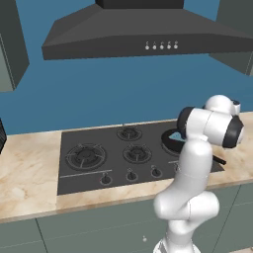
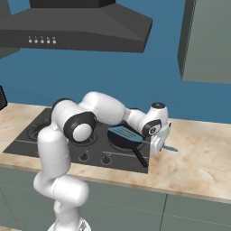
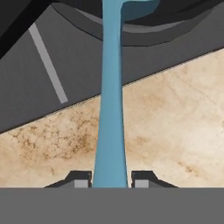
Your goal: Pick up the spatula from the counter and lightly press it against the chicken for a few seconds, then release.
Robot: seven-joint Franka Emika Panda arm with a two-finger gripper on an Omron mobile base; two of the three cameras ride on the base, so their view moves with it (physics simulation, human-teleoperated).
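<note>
A white robot arm is bending low over the right end of the stove [image 1: 74, 179] in a simulated kitchen, its gripper [image 2: 156, 149] pointing down just past the stove's right edge, above the marbled bench [image 2: 198, 158]. The gripper is pinching the handle of a blue spatula [image 2: 126, 133], its two dark finger tips [image 3: 78, 179] pressed against either side of the thin handle. In the hand view, the gripper [image 3: 110, 180] is holding the spatula [image 3: 109, 131] so that the handle is running straight away from it, crossing the pale bench [image 3: 175, 122] and then the stove's dark edge [image 3: 43, 87].

The spatula's slotted head is lying over a black frying pan [image 2: 118, 140] sitting on the right-hand side of the stove, while the short tail of the handle is sticking out on the far side of the gripper, away from the stove. Whether the head is pressing on anything inside the pan cannot be told, as the pan's contents are hidden beneath it. The pan's own long handle [image 2: 140, 158] is pointing toward the stove's front right corner.

From the left base view, the pan [image 1: 170, 141] is showing partly behind the arm's elbow, on the stove's right burner. A dark extractor hood [image 1: 143, 34] is hanging on the blue wall directly above the stove.
</note>
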